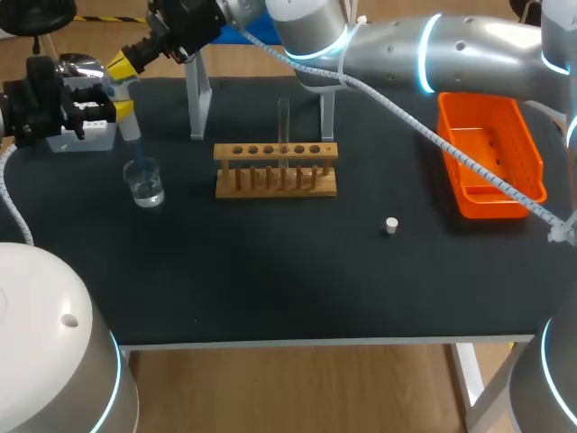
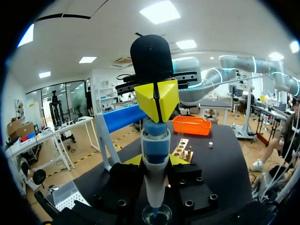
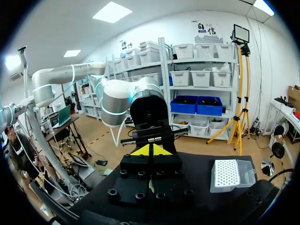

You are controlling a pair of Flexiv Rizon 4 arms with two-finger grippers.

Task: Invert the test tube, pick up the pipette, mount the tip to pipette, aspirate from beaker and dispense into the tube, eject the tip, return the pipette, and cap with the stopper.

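My left gripper (image 1: 115,106) is shut on the pipette (image 1: 129,122), holding it upright with its tip dipped into the glass beaker (image 1: 144,183). In the left wrist view the pipette (image 2: 155,178) stands between my left gripper's (image 2: 155,161) yellow tips, above the beaker (image 2: 157,216). My right arm reaches across from the right; its gripper (image 1: 122,65) is shut, its joined yellow tips (image 2: 157,99) resting on the pipette's blue top. The test tube (image 1: 283,126) stands upright in the wooden rack (image 1: 276,171). A small white stopper (image 1: 390,225) lies on the mat.
An orange tray (image 1: 491,155) sits at the right. A white tip box (image 3: 229,174) lies beside the left gripper at the table's left edge. A metal stand (image 1: 198,99) rises behind the rack. A white cable (image 1: 469,162) hangs across the tray.
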